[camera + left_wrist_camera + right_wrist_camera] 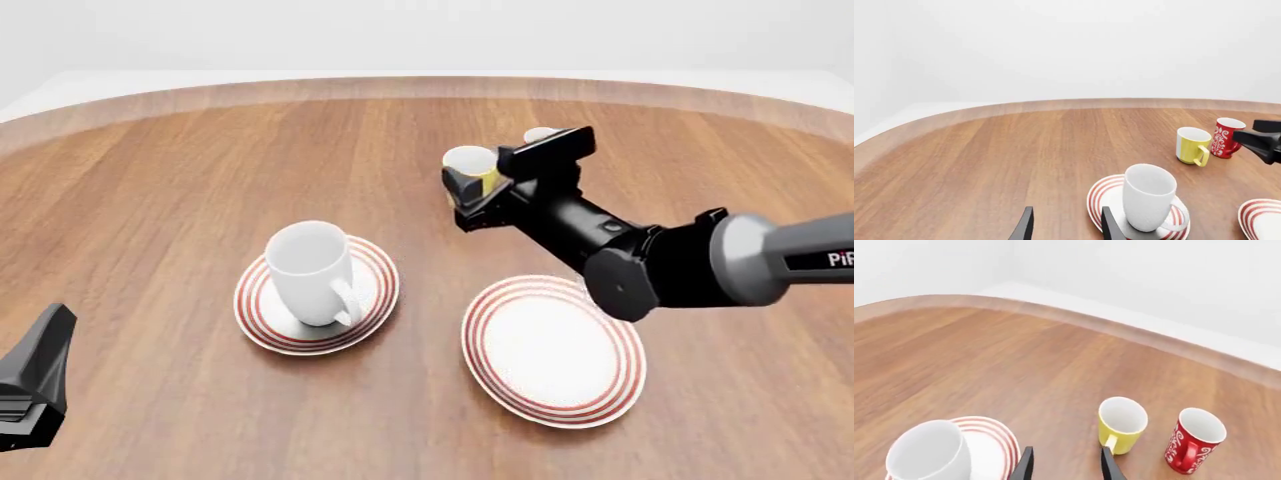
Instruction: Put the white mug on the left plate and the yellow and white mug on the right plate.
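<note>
The white mug [314,272] stands upright on the left plate [380,262], handle toward the front; it also shows in the left wrist view [1147,197]. The right plate [554,350] is bare. The yellow and white mug [469,160] stands upright on the table at the back, also seen in the right wrist view [1121,424]. My right gripper [467,202] is open, just in front of that mug and not around it; its fingers [1026,464] hold nothing. My left gripper [1066,230] is open and empty, low at the front left, beside the left plate [1097,196].
A slim red mug with white pattern [1194,440] stands right beside the yellow mug, mostly hidden behind the right arm in the front view [539,133]. The left arm [34,385] sits at the front left corner. The wooden table [200,170] has its far edge [400,85] beyond the mugs.
</note>
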Action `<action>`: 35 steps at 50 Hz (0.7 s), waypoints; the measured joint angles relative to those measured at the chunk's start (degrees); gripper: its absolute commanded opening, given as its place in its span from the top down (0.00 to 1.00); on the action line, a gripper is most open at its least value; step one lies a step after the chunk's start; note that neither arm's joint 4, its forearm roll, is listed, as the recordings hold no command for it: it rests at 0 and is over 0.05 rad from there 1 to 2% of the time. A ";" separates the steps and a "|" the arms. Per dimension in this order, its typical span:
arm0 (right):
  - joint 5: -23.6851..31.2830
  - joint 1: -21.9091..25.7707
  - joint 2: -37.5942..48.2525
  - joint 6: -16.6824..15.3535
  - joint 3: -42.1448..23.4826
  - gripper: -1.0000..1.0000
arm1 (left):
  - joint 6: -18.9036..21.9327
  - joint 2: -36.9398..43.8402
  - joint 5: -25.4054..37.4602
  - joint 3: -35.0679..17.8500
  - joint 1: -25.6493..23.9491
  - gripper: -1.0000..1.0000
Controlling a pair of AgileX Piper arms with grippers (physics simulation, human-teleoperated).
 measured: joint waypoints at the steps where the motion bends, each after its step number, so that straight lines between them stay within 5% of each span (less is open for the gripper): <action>1: -0.01 -0.24 0.11 0.26 -0.13 0.00 | 0.00 0.00 0.00 0.00 0.00 0.00; 35: 0.25 -6.33 6.02 3.81 -5.52 0.00 | 0.00 0.00 0.00 0.00 0.00 0.00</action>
